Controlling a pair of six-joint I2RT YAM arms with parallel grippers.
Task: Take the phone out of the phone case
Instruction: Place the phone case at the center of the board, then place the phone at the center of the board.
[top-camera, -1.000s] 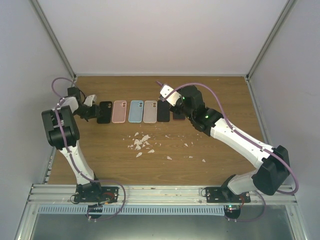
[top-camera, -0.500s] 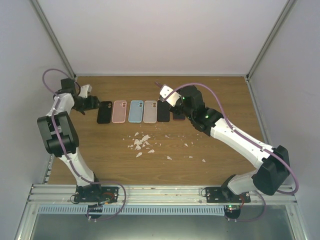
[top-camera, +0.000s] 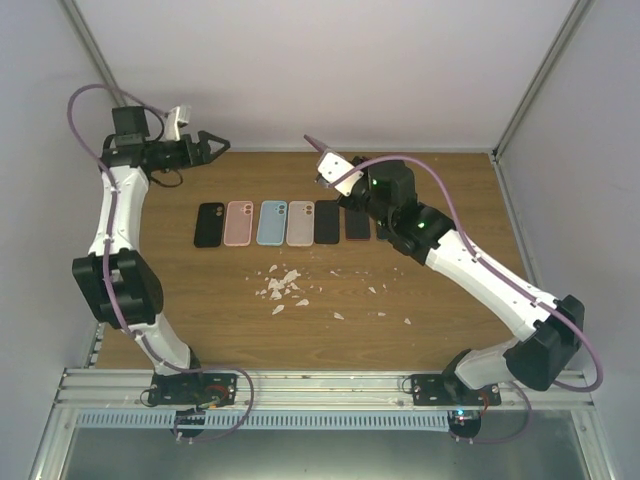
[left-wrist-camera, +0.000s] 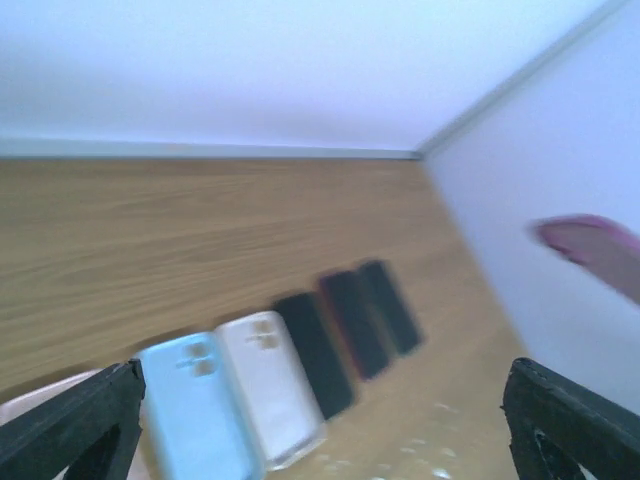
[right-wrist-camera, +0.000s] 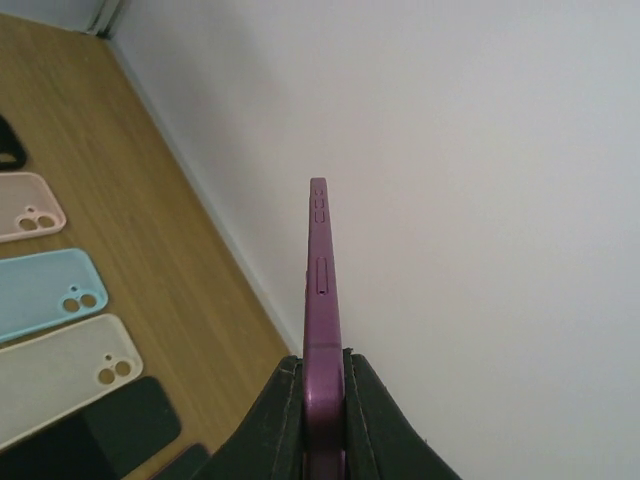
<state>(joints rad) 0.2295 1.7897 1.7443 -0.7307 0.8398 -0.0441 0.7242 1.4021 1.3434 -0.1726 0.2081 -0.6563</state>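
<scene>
My right gripper (right-wrist-camera: 324, 365) is shut on a purple phone case (right-wrist-camera: 322, 290), held edge-on in the air above the right end of a row of cases. In the top view the right gripper (top-camera: 322, 158) hangs near the back of the table. Whether a phone sits inside the purple case does not show. My left gripper (top-camera: 210, 146) is raised near the back left corner, open and holding nothing. Its black fingers (left-wrist-camera: 70, 430) frame the left wrist view, where the purple case (left-wrist-camera: 590, 245) shows as a blur at the right.
On the wooden table (top-camera: 440, 200) lies a row: black case (top-camera: 208, 224), pink case (top-camera: 238, 222), blue case (top-camera: 272, 222), beige case (top-camera: 300, 222), black case (top-camera: 327, 221) and a dark red-edged phone (top-camera: 358, 222). White crumbs (top-camera: 285, 285) are scattered in front. Walls enclose three sides.
The left gripper has left the black case at the row's left end, risen toward the back corner and opened. The right gripper has lifted slightly with the purple case.
</scene>
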